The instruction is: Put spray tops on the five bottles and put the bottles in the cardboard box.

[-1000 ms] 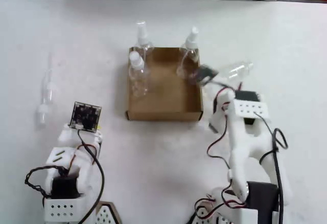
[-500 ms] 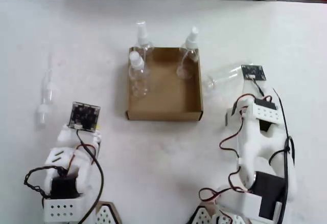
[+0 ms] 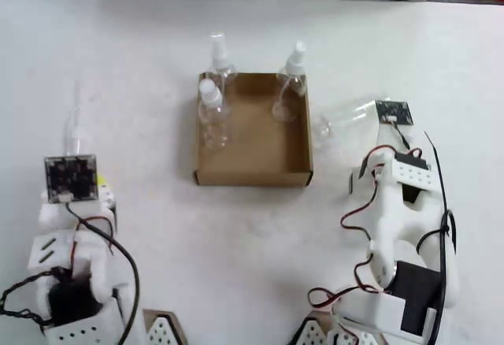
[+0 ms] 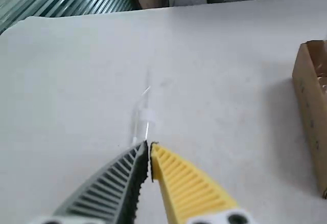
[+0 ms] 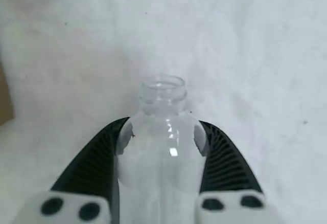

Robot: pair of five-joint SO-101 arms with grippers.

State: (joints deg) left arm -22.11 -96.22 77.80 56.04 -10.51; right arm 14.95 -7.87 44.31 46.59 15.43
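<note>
- The right jaws are parted just wide enough to clamp the shoulders of an uncapped bottle (image 5: 163, 132), with one black finger (image 5: 97, 165) pressed to each side.
- From above, that uncapped bottle (image 3: 345, 116) lies tilted just beside the right wall of the cardboard box (image 3: 252, 177). Its open neck points toward the wall and stops a little short of it. Whether it rests on the desk (image 3: 394, 38) or hangs above it cannot be told.
- The left jaws are closed and hold nothing; the grey finger (image 4: 115, 183) and the yellow finger (image 4: 186, 183) meet at the tips.
- Their tips sit just short of a spray top (image 4: 144, 115) lying flat, its thin tube pointing away.
- In the high view the spray top (image 3: 75, 128) lies well left of the box, with bare desk between them.
- Three capped bottles (image 3: 287, 93) stand at the box's far side. Whether the one at the far-left corner is inside or behind the wall is unclear.
- A wrist board (image 3: 392, 112) covers the held bottle's base.
- The left wrist view cuts the box (image 4: 309, 111) off at its edge.
</note>
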